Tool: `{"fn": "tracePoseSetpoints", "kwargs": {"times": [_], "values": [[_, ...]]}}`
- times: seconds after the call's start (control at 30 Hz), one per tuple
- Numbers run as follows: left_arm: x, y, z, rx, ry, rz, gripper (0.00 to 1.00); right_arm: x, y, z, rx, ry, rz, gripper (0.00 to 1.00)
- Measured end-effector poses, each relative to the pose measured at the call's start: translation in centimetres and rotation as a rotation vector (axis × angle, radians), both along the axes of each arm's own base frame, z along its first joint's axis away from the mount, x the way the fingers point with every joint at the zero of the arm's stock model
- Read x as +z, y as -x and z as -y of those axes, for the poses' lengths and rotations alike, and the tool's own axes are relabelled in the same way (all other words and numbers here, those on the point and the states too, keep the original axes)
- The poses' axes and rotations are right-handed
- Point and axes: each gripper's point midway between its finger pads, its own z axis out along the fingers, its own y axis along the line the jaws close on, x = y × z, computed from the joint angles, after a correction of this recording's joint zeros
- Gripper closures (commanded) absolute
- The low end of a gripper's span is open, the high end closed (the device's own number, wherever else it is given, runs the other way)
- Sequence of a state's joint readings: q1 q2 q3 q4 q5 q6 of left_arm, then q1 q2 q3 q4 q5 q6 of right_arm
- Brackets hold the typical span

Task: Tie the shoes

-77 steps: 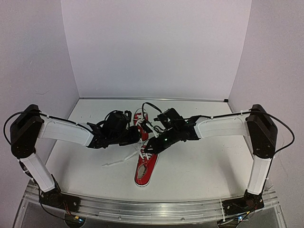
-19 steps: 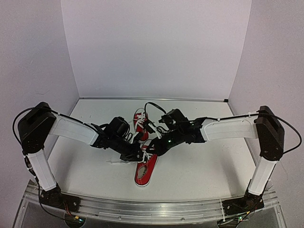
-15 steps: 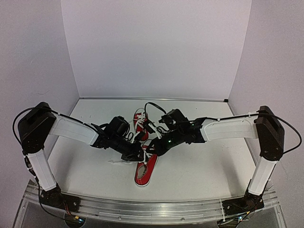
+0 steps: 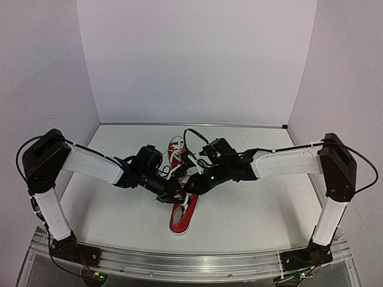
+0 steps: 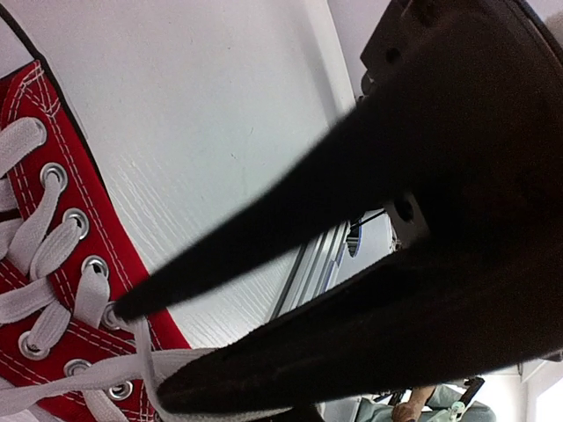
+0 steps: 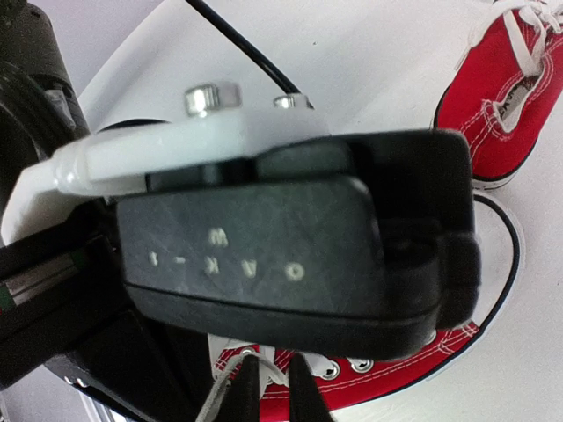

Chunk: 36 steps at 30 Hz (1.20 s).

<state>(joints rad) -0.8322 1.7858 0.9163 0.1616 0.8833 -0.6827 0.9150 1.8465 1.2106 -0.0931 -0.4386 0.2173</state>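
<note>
Worktop carries near shoe, long axis near-to-far, laced end far; other shoe just beyond it. Left tool at near shoe's left eyelets, fingers parted astride lace. Right tool opposite, fingers nearly together, grip unclear.

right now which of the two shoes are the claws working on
the nearer shoe: the left claw and right claw meet over it; the farther shoe sits behind them

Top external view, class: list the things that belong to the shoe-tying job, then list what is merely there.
Job: near shoe, far shoe, white laces, left gripper, right gripper.
Merely there: table, black cable, metal rail.
</note>
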Motion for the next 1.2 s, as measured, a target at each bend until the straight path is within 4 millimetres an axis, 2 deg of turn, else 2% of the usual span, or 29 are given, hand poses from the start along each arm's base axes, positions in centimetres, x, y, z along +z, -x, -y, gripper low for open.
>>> {"fn": "tracePoseSetpoints", "kwargs": {"times": [0.17,0.3,0.43,0.57,0.63,0.73,0.97,1.2], "values": [[-0.1,0.0,0.1,0.008,0.018,-0.011,1.0,-0.2,-0.2,0.4,-0.042,0.0,-0.03,0.6],[-0.4,-0.2,0.4,0.022,0.026,-0.026,1.0,-0.3,0.7,2.0,-0.077,0.003,-0.068,0.57],[-0.6,-0.4,0.5,0.03,0.03,-0.034,1.0,0.7,1.6,3.4,-0.103,-0.017,-0.089,0.53],[-0.3,-0.5,0.7,0.036,0.039,-0.036,1.0,1.7,2.9,4.0,-0.104,-0.089,-0.112,0.53],[-0.3,-0.6,0.7,0.037,0.044,-0.033,1.0,1.6,3.8,4.3,-0.1,-0.122,-0.141,0.53],[-0.6,-0.6,0.8,0.039,0.039,-0.039,1.0,0.7,5.1,4.1,-0.09,-0.133,-0.185,0.54],[-0.7,-0.7,0.8,0.041,0.042,-0.041,1.0,-0.2,7.9,1.3,-0.017,-0.156,-0.211,0.58],[-0.6,-0.7,0.9,0.045,0.044,-0.045,1.0,-1.4,7.6,0.9,-0.045,-0.136,-0.225,0.6]]}}
